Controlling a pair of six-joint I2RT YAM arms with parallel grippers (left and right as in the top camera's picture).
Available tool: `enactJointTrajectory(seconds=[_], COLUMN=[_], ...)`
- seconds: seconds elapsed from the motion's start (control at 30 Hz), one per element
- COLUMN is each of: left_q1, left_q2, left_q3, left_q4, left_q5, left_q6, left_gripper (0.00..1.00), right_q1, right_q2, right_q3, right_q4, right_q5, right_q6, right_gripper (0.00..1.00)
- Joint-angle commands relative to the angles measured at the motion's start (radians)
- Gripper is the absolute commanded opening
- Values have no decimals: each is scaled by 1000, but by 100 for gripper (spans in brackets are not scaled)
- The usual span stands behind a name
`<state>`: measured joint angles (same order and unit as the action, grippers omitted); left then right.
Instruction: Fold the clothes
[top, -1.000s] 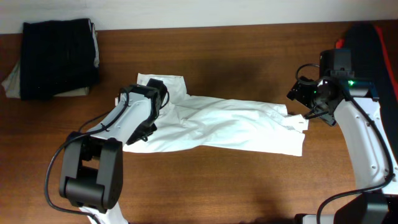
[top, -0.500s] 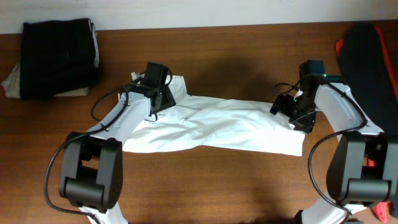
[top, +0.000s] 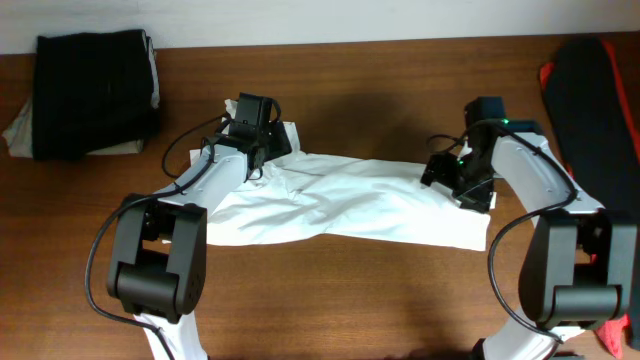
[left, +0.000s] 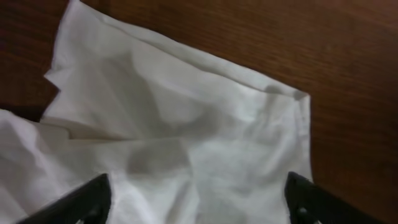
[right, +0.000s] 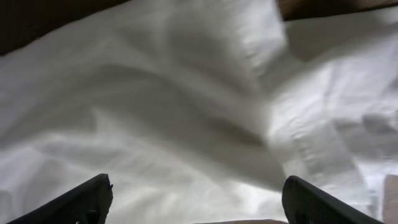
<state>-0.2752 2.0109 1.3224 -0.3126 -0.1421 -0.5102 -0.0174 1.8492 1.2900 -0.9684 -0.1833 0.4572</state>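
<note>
**Garment (top: 350, 205) spread out mid-table, both grippers open at its ends**

White and wrinkled, the garment lies in a long band across the middle of the table (top: 380, 310), running from left to right and somewhat nearer the far edge than the near one. Its left end bunches into a folded-over flap pointing towards the far edge. Its right end finishes in a squarer corner.

My left gripper (top: 256, 152) is over that left flap. From the left wrist camera, its fingers (left: 93, 196) stand wide apart at the bottom corners of the view. Creased cloth (left: 186, 124) fills the space between them, with bare wood (left: 249, 31) beyond the hem. Nothing is held.

My right gripper (top: 452, 178) sits over the garment's right end. The right wrist camera shows its fingers (right: 90, 196) spread just as wide above rumpled white cloth (right: 155, 112) with a stitched seam. It is open and grips nothing. I cannot tell whether either gripper's tips touch the fabric.

Well apart from the garment, a dark folded stack (top: 95, 90) rests at the far left corner, with a pale cloth (top: 18, 130) showing beneath it. A dark item with a red edge (top: 595, 100) lies along the right edge.
</note>
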Motion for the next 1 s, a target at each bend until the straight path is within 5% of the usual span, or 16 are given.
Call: enactJointTrajectory(seconds=[0.0, 0.4, 0.5, 0.63, 0.7, 0.97], left_q1=[6, 56, 62, 62, 60, 67], left_q2=[27, 106, 106, 106, 106, 80], left_q3=[18, 18, 18, 24, 45, 204], left_q4=[4, 7, 5, -15, -44, -259], left_q5=[-84, -94, -94, -95, -108, -184], left_q6=[11, 12, 26, 34, 35, 34], left_gripper=[81, 81, 60, 54, 35, 33], right_q1=[45, 90, 90, 90, 90, 90], right_q2=[7, 7, 7, 7, 7, 7], right_q3=[-8, -9, -9, -9, -10, -11], right_q4=[9, 46, 49, 49, 48, 45], right_q5=[-8, -7, 4, 11, 11, 11], right_q6=[-8, -8, -8, -8, -8, -8], right_gripper=[91, 95, 96, 96, 96, 98])
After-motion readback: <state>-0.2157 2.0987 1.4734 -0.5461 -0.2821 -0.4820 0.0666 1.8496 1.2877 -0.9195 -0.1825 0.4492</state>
